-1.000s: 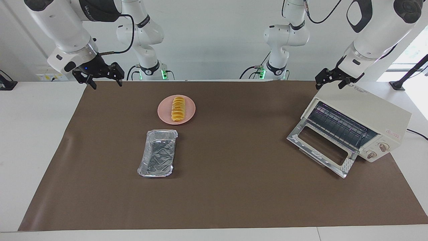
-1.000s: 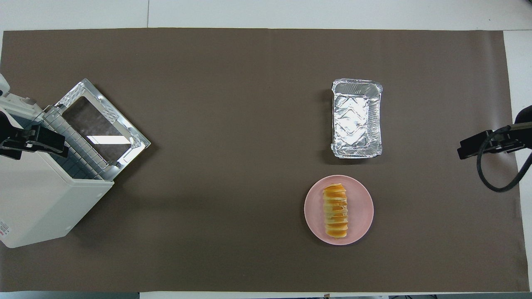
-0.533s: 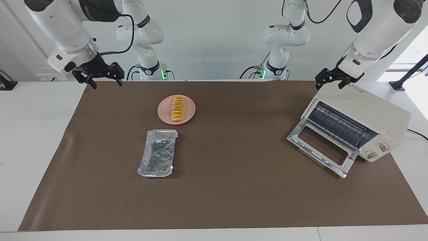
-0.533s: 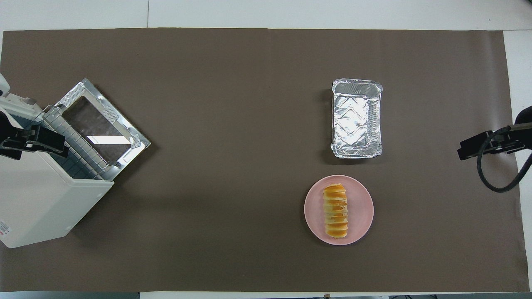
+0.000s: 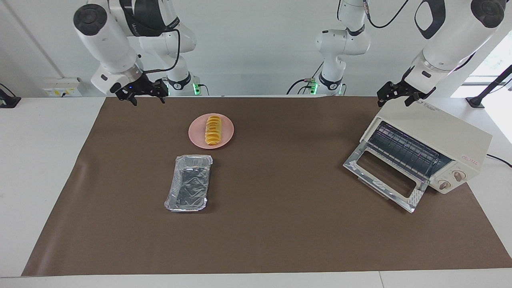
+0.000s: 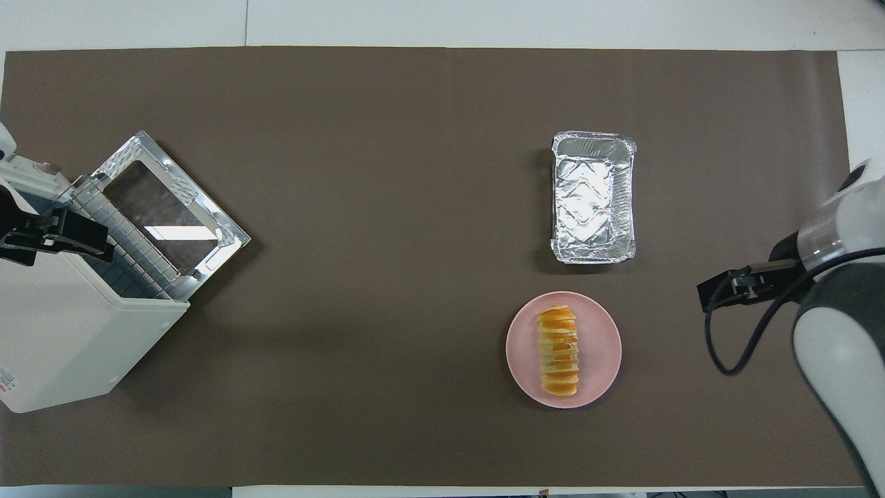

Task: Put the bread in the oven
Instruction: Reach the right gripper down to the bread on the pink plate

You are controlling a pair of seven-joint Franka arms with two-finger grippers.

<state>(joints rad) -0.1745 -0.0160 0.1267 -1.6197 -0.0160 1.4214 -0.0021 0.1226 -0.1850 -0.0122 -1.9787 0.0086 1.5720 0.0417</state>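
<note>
Bread [image 5: 212, 130] lies on a pink plate [image 5: 227, 136]; the oven [image 5: 436, 140], door down, carries small unreadable red print. Left gripper [image 5: 397, 96] over it and right gripper [image 5: 145, 95] spread empty fingers.

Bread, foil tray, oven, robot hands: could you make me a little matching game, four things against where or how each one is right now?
Things:
1. bread
2. foil tray
3. oven
4. right hand

States:
A. door dropped open
B. lying on the pink plate
C. open, up over the brown mat's edge
D. empty, farther from the robots than the plate

Pairs: 1-B, 2-D, 3-A, 4-C
</note>
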